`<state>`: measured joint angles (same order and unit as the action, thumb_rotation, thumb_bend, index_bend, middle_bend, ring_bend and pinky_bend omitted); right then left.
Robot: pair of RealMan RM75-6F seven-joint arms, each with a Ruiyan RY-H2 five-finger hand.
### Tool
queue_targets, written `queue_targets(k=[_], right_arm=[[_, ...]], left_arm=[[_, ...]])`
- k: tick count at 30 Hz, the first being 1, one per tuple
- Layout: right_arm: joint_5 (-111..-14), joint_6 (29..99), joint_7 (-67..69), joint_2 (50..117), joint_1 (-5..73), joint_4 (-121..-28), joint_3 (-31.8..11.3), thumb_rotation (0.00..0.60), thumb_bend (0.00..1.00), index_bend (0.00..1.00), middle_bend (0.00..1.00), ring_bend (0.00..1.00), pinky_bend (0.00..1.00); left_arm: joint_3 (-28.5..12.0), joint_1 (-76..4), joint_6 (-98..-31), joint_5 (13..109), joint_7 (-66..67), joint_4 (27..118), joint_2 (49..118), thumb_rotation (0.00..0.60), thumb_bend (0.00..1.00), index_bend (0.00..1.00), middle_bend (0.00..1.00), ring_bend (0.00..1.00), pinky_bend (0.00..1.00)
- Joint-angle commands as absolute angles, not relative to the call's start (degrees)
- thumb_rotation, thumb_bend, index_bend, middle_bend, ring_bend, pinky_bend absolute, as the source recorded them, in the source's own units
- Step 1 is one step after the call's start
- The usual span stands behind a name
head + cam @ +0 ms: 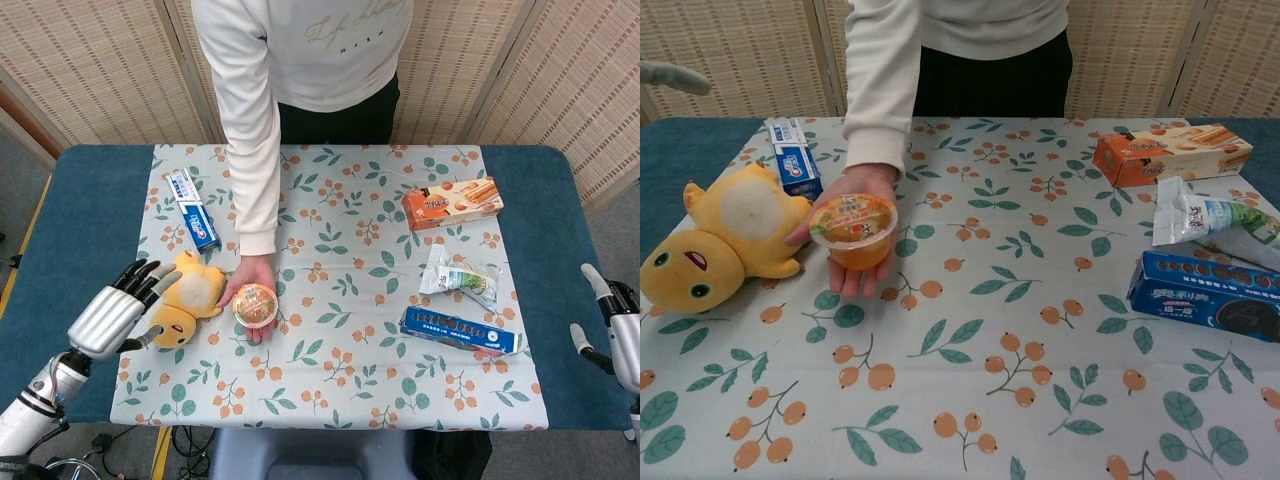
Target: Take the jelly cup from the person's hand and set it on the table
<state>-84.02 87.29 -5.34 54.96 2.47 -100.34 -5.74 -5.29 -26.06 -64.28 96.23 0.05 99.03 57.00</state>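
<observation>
At the far left of the head view, the left hand (118, 313) is seen raised over the table's blue edge, fingers spread apart and holding nothing. It is poised at roughly nine o'clock from the jelly cup (256, 305), and is judged to be the hand meant to receive it, being the nearer one. In the chest view only a grey fingertip (675, 77) is caught at the upper left corner.

Between that hand and the cup a yellow plush toy (183, 303) lies flat on the floral cloth (340, 380); its position is noted as an obstruction to a straight approach. A blue toothpaste box (192, 209) lies at about eleven o'clock from the cup.

The jelly cup is found resting, lid up, on the person's hand (853, 240), which is held palm-up just above the cloth, presumably so the cup's sides are left free for grasping. Transfer is judged not yet begun.

Further right, an orange biscuit box (452, 203), a clear packet (458, 277) and a blue biscuit pack (458, 332) lie well apart from the cup, at two to three o'clock.

At the far right edge the right hand (617, 332) is only partly in view; its fingers appear apart and nothing is held.
</observation>
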Motion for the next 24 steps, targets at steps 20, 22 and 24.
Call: queue_targets(k=[20, 22, 24], right_arm=[[-83.48, 87.29, -4.31, 54.48, 2.0, -99.76, -5.45, 0.6, 0.35, 0.09, 0.22, 0.19, 0.41], [-83.43, 87.3, -4.2, 54.39, 1.97, -99.74, -5.46, 0.6, 0.35, 0.09, 0.22, 0.19, 0.41], [-83.34, 87.34, -4.08, 54.37, 1.94, -99.72, -5.51, 0.6, 0.35, 0.09, 0.22, 0.19, 0.41]], left_arm=[[-8.57, -44.17, -41.67, 86.18, 10.15, 96.19, 66.78, 0.6, 0.32, 0.01, 0.0, 0.0, 0.0], [-8.72, -45.31, -40.37, 84.62, 11.37, 95.77, 67.47, 0.6, 0.32, 0.01, 0.0, 0.0, 0.0], [-8.84, -46.36, -39.25, 83.36, 12.32, 95.33, 68.1, 0.6, 0.32, 0.01, 0.0, 0.0, 0.0]])
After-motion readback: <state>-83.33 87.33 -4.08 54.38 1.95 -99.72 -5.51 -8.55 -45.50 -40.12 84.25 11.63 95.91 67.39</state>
